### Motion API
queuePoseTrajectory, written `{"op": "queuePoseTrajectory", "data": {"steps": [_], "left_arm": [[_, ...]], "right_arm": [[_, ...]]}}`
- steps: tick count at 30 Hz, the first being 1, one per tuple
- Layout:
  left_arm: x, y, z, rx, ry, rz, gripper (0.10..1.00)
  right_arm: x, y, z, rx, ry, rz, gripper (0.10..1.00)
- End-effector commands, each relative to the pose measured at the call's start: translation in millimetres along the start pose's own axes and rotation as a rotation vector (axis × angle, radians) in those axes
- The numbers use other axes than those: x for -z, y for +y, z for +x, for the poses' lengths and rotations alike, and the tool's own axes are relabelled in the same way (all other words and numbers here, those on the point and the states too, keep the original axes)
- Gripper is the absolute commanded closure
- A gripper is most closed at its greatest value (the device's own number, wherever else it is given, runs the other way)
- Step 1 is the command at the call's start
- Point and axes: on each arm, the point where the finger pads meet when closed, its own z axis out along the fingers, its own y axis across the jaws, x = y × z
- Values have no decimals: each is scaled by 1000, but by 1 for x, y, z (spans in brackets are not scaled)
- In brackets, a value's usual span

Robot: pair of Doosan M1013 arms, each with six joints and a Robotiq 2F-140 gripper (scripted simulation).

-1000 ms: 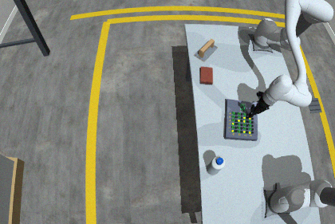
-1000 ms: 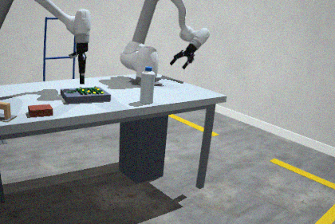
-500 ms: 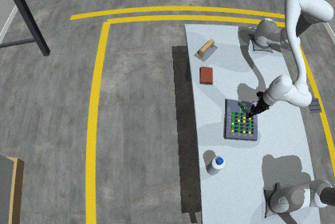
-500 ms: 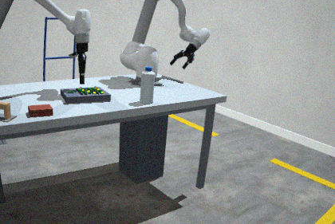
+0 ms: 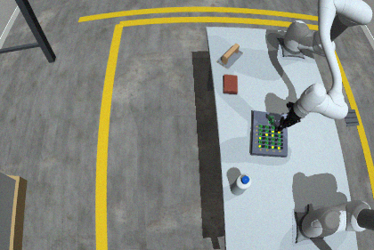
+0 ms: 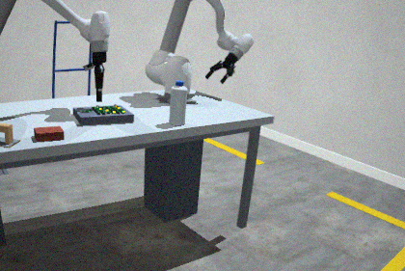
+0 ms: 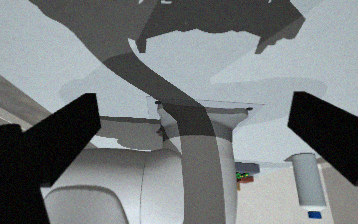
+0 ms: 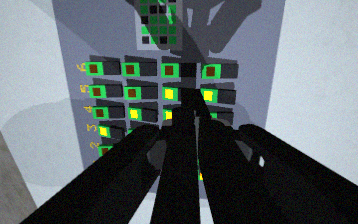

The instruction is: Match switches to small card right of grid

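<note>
Your right hand (image 5: 280, 129) (image 6: 99, 100) (image 8: 190, 103), fingers together, is above the switch grid's (image 5: 270, 138) (image 6: 110, 110) (image 8: 147, 93) robot-facing side—far nearer than the wide-open left hand (image 6: 216, 79) (image 7: 194, 110).

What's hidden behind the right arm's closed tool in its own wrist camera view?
Parts of the switch grid. Rows six and five show; most near-row switches are covered, so their lamps can't be read.

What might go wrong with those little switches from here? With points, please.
The closed right gripper (image 5: 279, 129) (image 6: 99, 100) reaches in among tightly packed switches (image 8: 142, 92), so a slightly off press might tip a neighbour. Its fingers also hide several switches from its own camera, so a wrong one could go unnoticed. Its shadow partly covers the small card (image 8: 139, 44), which might make the colours easier to misread.
</note>
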Motion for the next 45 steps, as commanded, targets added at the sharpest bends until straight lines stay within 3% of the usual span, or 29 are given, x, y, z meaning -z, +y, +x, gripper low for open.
{"op": "queuePoseTrajectory", "data": {"steps": [1,11,25,45], "left_arm": [[0,0,0,0,1,0,98],[0,0,0,0,1,0,98],[0,0,0,0,1,0,98],[0,0,0,0,1,0,98]], "right_arm": [[1,0,0,0,-1,0,999],[0,0,0,0,-1,0,999],[-21,0,0,0,-1,0,999],[-26,0,0,0,-1,0,999]]}}
